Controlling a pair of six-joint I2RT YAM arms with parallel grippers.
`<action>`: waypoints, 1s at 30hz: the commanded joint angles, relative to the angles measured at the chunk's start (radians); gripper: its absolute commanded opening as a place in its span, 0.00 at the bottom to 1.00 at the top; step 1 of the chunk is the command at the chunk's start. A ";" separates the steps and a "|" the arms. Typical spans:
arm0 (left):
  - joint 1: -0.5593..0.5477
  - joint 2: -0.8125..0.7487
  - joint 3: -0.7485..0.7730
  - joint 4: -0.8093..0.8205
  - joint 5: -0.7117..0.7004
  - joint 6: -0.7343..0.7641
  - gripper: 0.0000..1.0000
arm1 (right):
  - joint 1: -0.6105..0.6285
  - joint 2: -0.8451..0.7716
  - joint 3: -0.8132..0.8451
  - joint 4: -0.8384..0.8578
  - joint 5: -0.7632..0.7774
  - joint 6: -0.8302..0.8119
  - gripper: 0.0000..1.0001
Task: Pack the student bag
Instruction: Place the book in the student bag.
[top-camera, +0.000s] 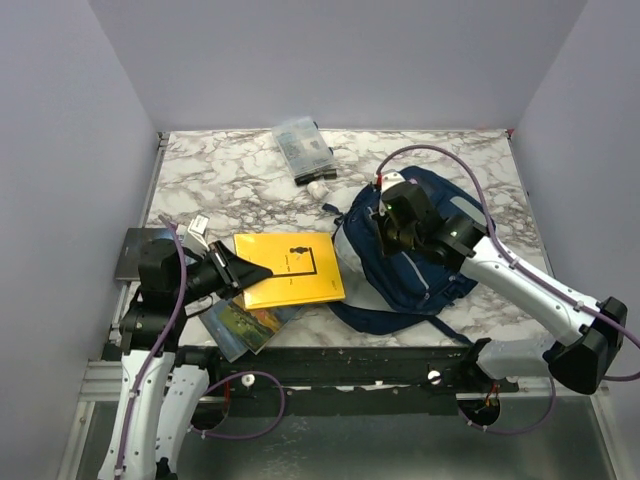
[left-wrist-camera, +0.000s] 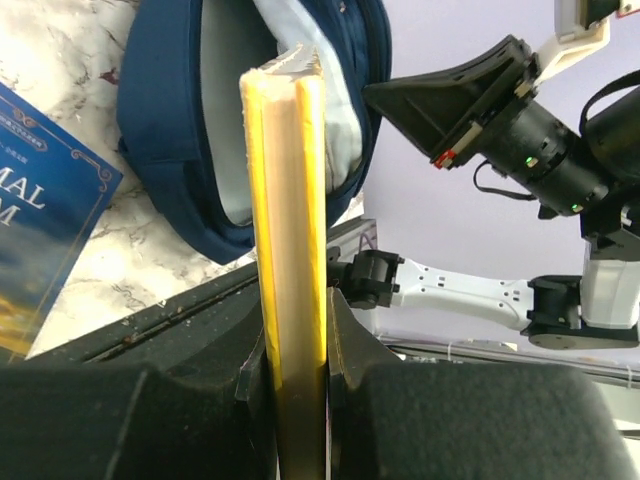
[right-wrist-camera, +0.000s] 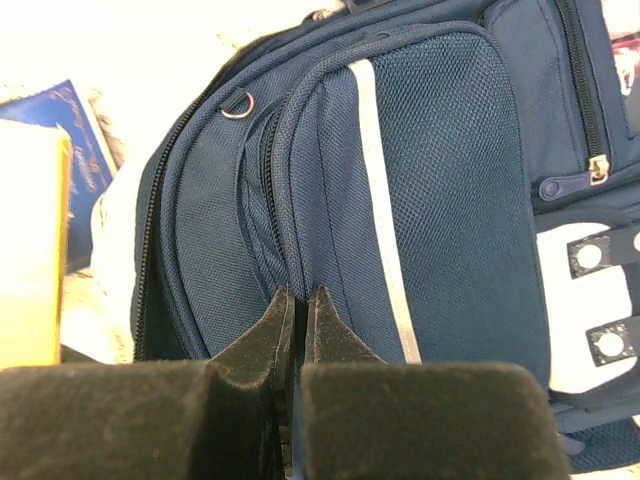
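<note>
The marble bench (top-camera: 230, 170) carries everything. The largest thing on it is the student bag (top-camera: 400, 282), a navy backpack lying directly beneath the right gripper (right-wrist-camera: 300, 312). It is also straight ahead of the left gripper (top-camera: 250, 272), just past the far edge of what that gripper carries. The bag is soft, slumping fabric with no stiffness of its own. It probably weighs little while unfilled, so it is likely to slide or fold on the smooth marble if pushed rather than held. Its mouth gapes toward the left gripper, with pale lining showing inside. The sensible places to take hold look like the zip edge or a seam fold near that mouth, where a pinch lifts the rim without crushing the opening. The right gripper is closed tight, its tips meeting in the crease between the main compartment and the front pocket, apparently nipping a fold of fabric there. Next in size is the yellow book (top-camera: 295, 268), thin, stiff and flat. The left gripper clamps its near edge between narrow-set jaws, and its free end reaches toward the bag's opening. Being rigid, it should enter edge-first if the mouth is held up. Just to the near side of the left gripper lies a blue picture book (top-camera: 240, 325), partly under the yellow one. Far ahead of both grippers sits a small clear pouch (top-camera: 303, 148), well apart from the bag.
</note>
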 joint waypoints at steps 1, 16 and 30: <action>-0.006 -0.084 -0.066 0.060 0.016 -0.140 0.00 | -0.060 -0.050 0.110 0.062 -0.136 0.103 0.01; -0.205 -0.026 -0.142 0.315 -0.179 -0.317 0.00 | -0.231 -0.058 0.175 0.105 -0.459 0.390 0.00; -0.731 0.414 -0.150 0.881 -0.846 -0.407 0.00 | -0.261 -0.094 0.154 0.167 -0.569 0.516 0.00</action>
